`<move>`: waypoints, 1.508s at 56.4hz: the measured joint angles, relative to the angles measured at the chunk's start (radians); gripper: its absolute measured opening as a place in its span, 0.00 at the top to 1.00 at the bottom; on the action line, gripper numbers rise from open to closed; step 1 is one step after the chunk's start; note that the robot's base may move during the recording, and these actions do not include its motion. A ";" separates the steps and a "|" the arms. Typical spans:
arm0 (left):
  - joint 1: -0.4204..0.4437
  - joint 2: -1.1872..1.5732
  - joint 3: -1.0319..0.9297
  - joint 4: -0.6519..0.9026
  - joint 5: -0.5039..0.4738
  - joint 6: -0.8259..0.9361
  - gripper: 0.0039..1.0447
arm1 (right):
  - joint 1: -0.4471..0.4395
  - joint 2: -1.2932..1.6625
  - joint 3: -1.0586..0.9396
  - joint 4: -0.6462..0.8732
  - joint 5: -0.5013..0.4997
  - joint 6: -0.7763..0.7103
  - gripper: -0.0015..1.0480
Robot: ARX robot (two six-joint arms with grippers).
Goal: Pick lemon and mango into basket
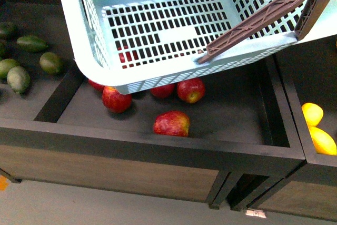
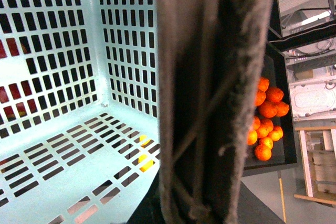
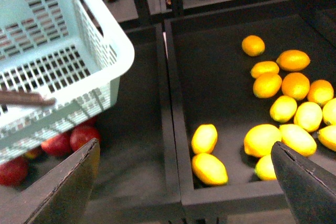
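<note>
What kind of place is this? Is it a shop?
Probably a shop's fruit section. Dark wooden bins hold sorted fruit: red apples, yellow lemon-like fruits, green oval fruits. A pale mint-blue slotted plastic shopping basket hangs above them.

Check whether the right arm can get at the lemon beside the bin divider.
Probably yes: the right gripper hangs open over the bin, the lemon lies uncovered, and the basket is off to one side.

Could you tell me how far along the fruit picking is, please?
Nothing is done yet: the basket floor is bare. In hand: the right pincer hovers open and empty above the lemons in their bin. Left: grasp one, drop it in, then the mango, which I cannot pick out here.
</note>
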 joint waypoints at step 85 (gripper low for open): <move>0.001 0.000 0.000 0.000 -0.002 0.001 0.95 | -0.215 2.157 1.244 0.149 0.132 0.137 0.08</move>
